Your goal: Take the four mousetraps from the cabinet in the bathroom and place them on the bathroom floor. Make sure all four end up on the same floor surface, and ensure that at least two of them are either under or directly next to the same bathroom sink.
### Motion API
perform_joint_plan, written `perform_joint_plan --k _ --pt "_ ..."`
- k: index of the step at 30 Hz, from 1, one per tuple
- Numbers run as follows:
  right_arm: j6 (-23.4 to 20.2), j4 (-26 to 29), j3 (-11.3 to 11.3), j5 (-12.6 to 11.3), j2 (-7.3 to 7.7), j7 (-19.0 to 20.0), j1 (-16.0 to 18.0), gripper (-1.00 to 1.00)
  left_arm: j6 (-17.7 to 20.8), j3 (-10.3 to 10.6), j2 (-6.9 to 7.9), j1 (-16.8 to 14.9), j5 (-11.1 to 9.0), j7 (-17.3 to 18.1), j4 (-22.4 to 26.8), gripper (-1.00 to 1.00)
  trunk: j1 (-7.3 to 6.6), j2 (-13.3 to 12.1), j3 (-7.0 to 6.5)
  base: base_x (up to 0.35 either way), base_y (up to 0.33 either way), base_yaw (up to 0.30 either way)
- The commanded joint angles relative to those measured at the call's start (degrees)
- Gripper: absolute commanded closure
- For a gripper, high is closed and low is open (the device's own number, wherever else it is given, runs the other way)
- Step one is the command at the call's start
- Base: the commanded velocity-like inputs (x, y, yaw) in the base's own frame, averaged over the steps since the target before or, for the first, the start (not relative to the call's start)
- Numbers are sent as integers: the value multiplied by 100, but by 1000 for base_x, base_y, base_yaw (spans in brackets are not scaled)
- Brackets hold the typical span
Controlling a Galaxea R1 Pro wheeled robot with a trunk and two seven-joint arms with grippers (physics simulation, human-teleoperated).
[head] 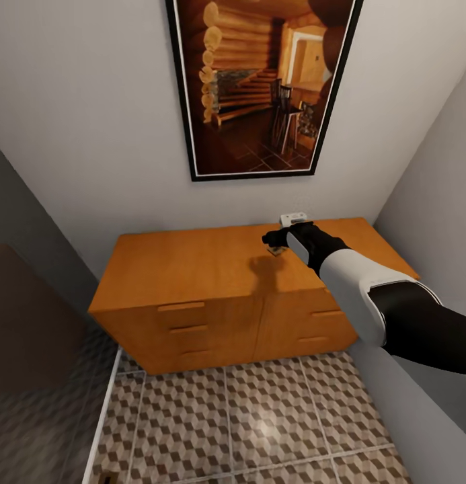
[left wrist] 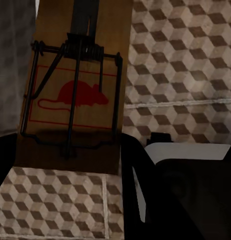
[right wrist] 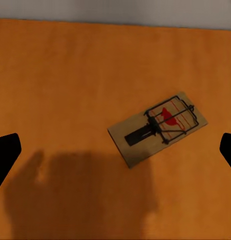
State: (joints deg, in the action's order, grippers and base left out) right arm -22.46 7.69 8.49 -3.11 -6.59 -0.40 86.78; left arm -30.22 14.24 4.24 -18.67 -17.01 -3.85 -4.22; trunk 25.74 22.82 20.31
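Tan mousetrap (right wrist: 158,127) flat on cabinet (head: 192,259); right hand (right wrist: 115,150) spread above it. Left hand pinching second mousetrap (left wrist: 70,95).

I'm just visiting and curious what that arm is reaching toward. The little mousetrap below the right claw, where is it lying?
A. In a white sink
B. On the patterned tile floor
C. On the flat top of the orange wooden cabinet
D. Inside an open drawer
C: in the right wrist view the mousetrap lies flat on the orange top of the cabinet, below the open right claw, whose fingertips stand wide apart at either side.
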Motion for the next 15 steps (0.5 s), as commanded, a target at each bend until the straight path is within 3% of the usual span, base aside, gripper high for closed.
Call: perform_joint_plan --k 1,8,15 --pt "-30 5 47 -32 0 -4 5 -100 -28 48 -3 -6 -5 -28 -17 100 4 10 10 121 266 -181" --pt "-30 4 47 -32 0 -4 5 -100 -28 50 -3 -8 -5 -26 -18 100 4 10 10 90 252 -192" --pt "-30 4 47 -32 0 -4 5 -100 -28 53 -11 -7 -2 -14 -26 100 4 10 10 10 47 -197"
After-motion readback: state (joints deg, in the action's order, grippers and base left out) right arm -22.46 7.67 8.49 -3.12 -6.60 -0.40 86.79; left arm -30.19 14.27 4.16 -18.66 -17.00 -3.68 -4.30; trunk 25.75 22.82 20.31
